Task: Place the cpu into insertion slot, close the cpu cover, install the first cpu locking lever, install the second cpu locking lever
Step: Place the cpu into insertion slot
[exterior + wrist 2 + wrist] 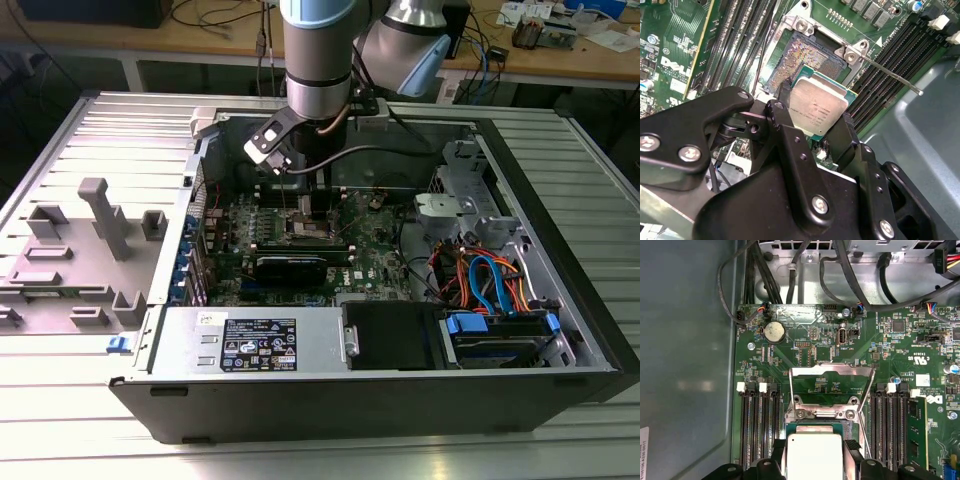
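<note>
Small flat square silver-topped cpu (819, 106), pinched between jaws of black gripper (816, 116), just above dark square silver-rimmed insertion slot (807, 57), thin silver cpu cover (832, 371) raised beside slot

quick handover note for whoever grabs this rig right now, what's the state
The hand is shut on the cpu, gripping it by two opposite edges.
The cpu hangs at the insertion slot, overlapping one edge of it. It is not seated, and the slot's contacts are bare.
The cpu cover is swung up and open.
One locking lever sticks out free from a socket corner.
Done: cpu picked up and brought to the slot.
Left: seat the cpu, close the cover, install both levers.
</note>
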